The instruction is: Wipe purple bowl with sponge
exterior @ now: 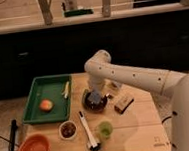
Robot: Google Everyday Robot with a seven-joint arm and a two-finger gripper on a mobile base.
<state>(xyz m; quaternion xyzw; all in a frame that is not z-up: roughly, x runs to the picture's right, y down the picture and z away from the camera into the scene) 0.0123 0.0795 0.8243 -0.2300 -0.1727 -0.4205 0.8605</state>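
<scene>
The purple bowl (94, 102) sits on the wooden table (138, 131), just right of the green tray. The blue-grey thing over the bowl is my gripper. My gripper (96, 94) reaches straight down from the white arm (125, 75), shut, above the bowl. The arm covers the bowl's far rim.
A green tray (36, 113) with an orange fruit (46, 105) and a pale stick lies left. An orange bowl (33, 150) sits front left, a small white bowl (68, 129) beside it. A brush (88, 132), a green cup (105, 129) and a tan-and-brown block (123, 104) are nearby.
</scene>
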